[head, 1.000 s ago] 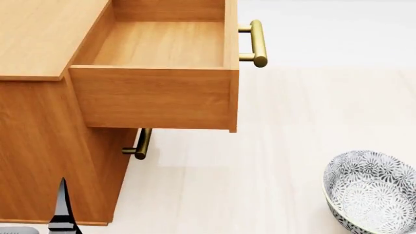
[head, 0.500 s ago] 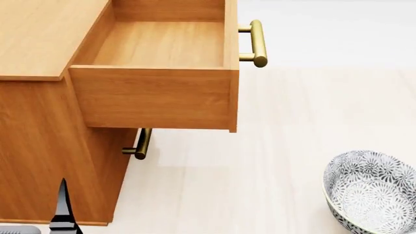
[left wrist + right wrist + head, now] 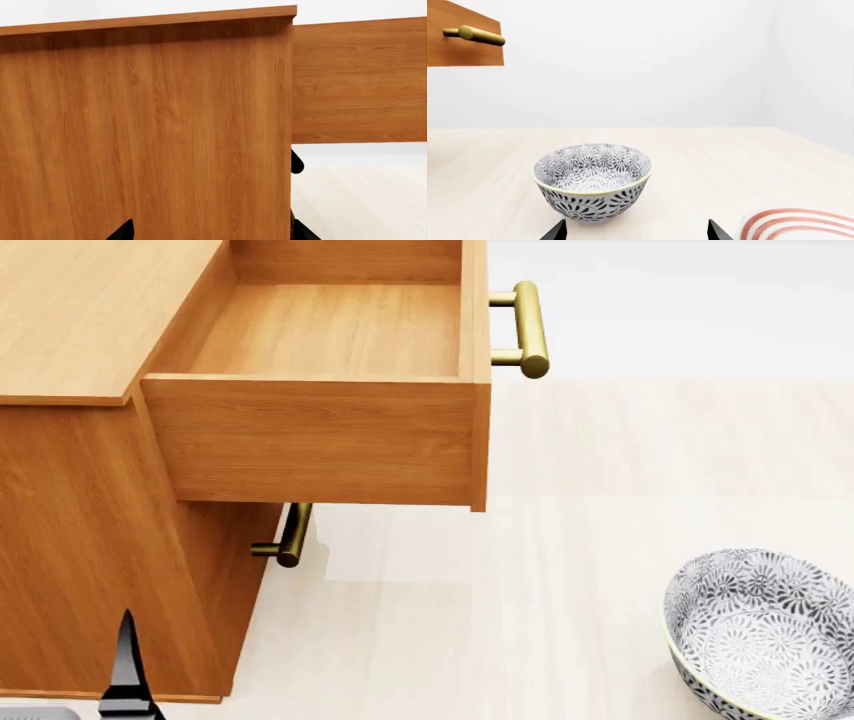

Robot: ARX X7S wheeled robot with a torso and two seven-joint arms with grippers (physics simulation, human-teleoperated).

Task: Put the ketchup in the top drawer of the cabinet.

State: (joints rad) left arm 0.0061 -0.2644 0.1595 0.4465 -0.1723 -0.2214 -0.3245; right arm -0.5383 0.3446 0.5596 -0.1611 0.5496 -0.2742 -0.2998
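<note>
While the top drawer (image 3: 327, 335) stands pulled out and empty with no ketchup in view, the right gripper (image 3: 637, 231), jaws apart beside the patterned bowl (image 3: 592, 185), should first locate the ketchup.

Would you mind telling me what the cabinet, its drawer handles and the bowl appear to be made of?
The cabinet looks like orange-brown wood or wood veneer with a matte finish: grain runs across its panels. The top drawer's handle looks like brushed brass: golden with a soft sheen. The bowl looks like glazed ceramic: glossy white with a dark printed pattern.
</note>
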